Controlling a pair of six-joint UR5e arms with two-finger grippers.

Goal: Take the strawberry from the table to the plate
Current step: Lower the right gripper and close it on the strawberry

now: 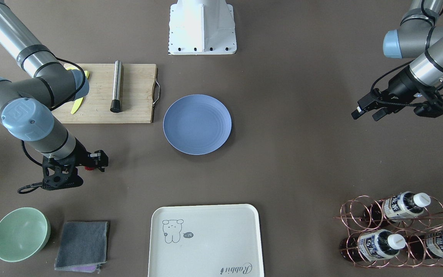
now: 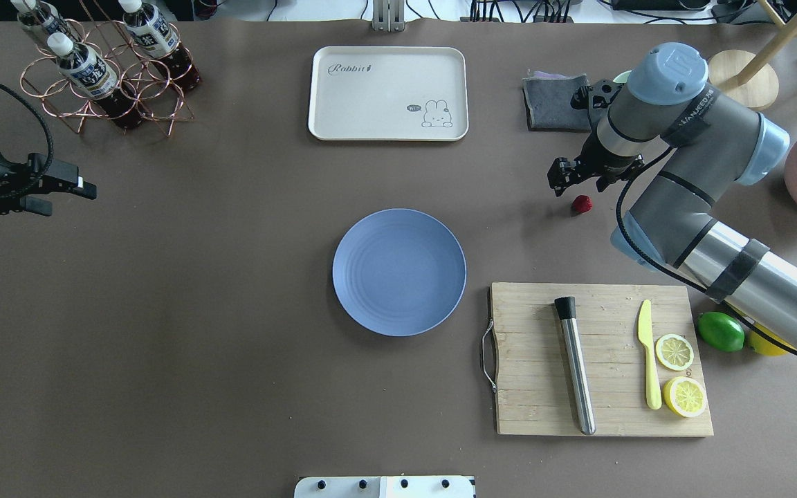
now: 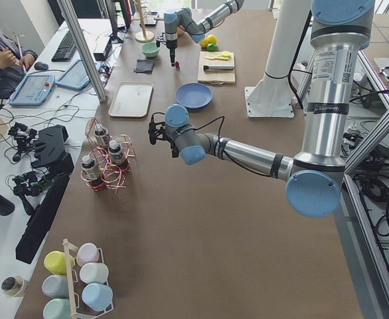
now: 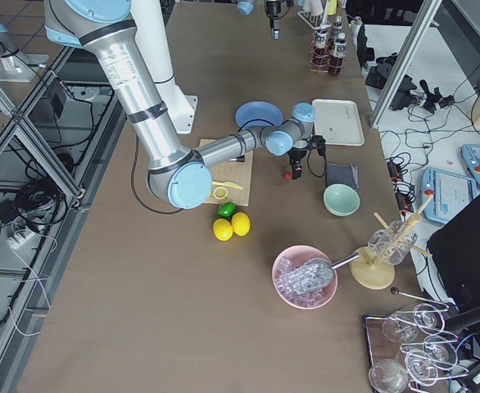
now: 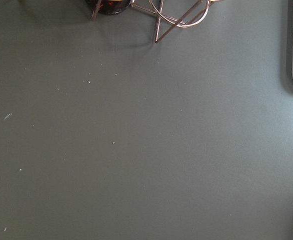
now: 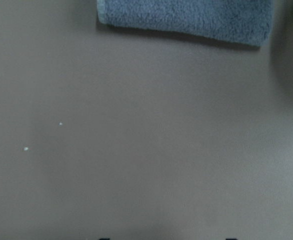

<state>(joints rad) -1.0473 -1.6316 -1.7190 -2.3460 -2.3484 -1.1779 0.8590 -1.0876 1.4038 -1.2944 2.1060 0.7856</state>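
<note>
The strawberry point(image 2: 582, 204), small and dark red, lies on the grey-brown table point(image 2: 232, 277), right of the plate and apart from it. My right gripper point(image 2: 578, 181) hangs open just over it. In the front-facing view only a red edge of the strawberry point(image 1: 88, 168) peeks out beside the right gripper point(image 1: 102, 161). The right wrist view shows table and the grey cloth but none of the berry. The round blue plate point(image 2: 398, 272) sits at the table's middle with nothing on it. My left gripper point(image 2: 70, 197) is open and holds nothing, far off at the left side.
A wooden cutting board point(image 2: 537, 360) carries a metal rod, a yellow knife and two lemon halves, with a lime point(image 2: 720, 332) beside it. Beyond the strawberry lie a grey cloth point(image 2: 554, 104) and a green bowl point(image 1: 20, 234). A cream tray point(image 2: 388, 93) and a bottle rack point(image 2: 108, 76) stand at the far edge.
</note>
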